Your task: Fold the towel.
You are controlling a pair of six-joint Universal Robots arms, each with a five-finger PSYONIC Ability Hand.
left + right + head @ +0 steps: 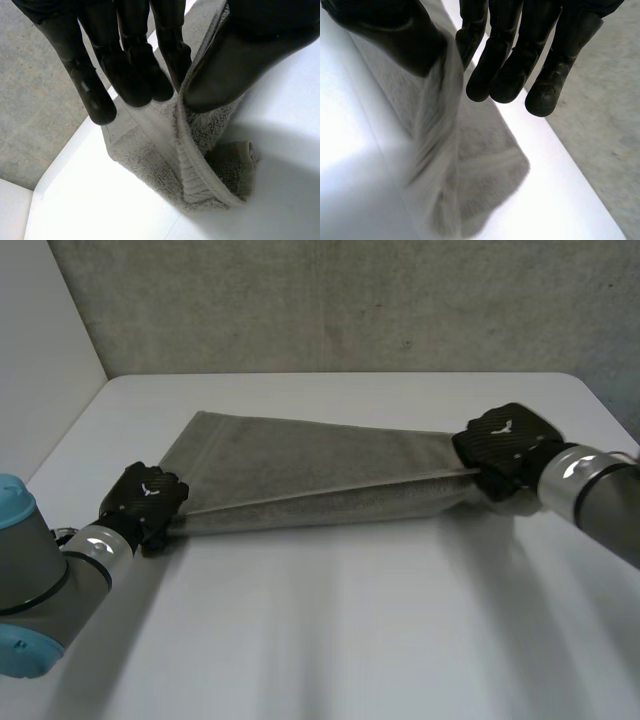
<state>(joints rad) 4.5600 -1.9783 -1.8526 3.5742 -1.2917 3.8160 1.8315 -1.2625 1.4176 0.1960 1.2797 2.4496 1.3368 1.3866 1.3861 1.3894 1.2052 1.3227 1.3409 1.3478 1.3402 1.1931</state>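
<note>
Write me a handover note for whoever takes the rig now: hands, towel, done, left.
Left hand: shut on the towel, pinching its left end between thumb and fingers.
Right hand: shut on the towel's right end likewise.
The towel is stretched taut between them, its far part lying on the white table.
Done: both ends gripped.
Left: carry the held edge across, lay it flat, release.

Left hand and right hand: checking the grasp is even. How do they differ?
The left hand holds the towel at its left end, the right hand at its right end, farther back. Below the left hand the towel bunches; below the right hand it hangs smoother. Both pinch it between thumb and fingers.
</note>
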